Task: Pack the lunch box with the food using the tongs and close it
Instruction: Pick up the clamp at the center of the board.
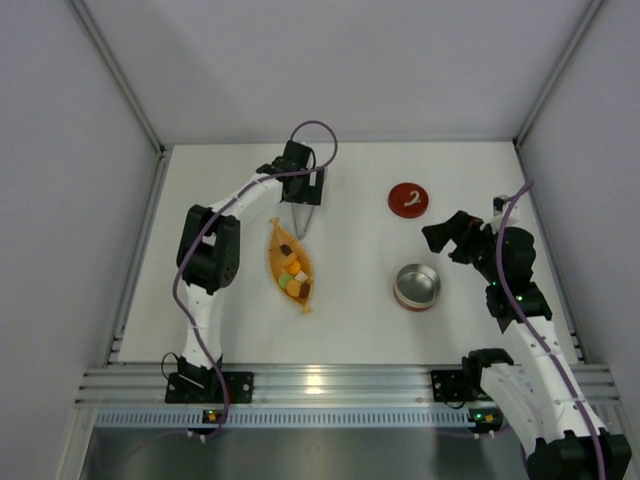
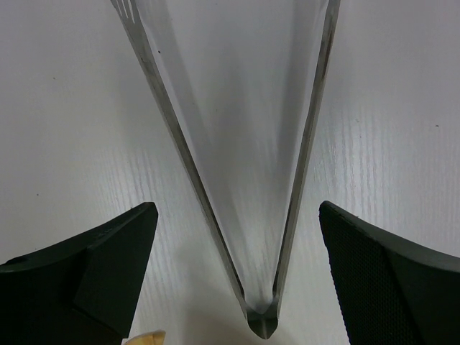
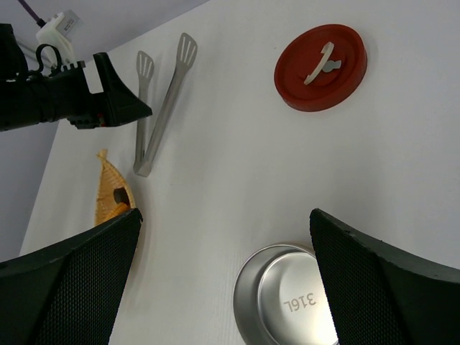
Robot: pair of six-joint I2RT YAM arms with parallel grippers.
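The silver tongs (image 1: 300, 216) lie flat on the white table, their joined end (image 2: 262, 320) pointing toward the orange leaf dish. My left gripper (image 1: 302, 198) hovers over them, open. Its black fingers (image 2: 93, 269) straddle the narrow end of the V without touching it (image 2: 238, 208). The food (image 1: 293, 275), small coloured cubes, sits in the leaf dish. The steel lunch box (image 1: 417, 286) stands open and empty, seen close below my right gripper (image 3: 224, 213), which is open and holds nothing. The tin (image 3: 287, 305) lies between and under its fingers. The red lid (image 1: 408, 199) lies flat behind the tin.
The orange leaf-shaped dish (image 1: 290, 268) lies left of centre, its tip close to the tongs' joint. White walls with metal rails enclose the table on three sides. In the right wrist view the lid (image 3: 321, 66), tongs (image 3: 159, 108) and dish (image 3: 108, 190) all show.
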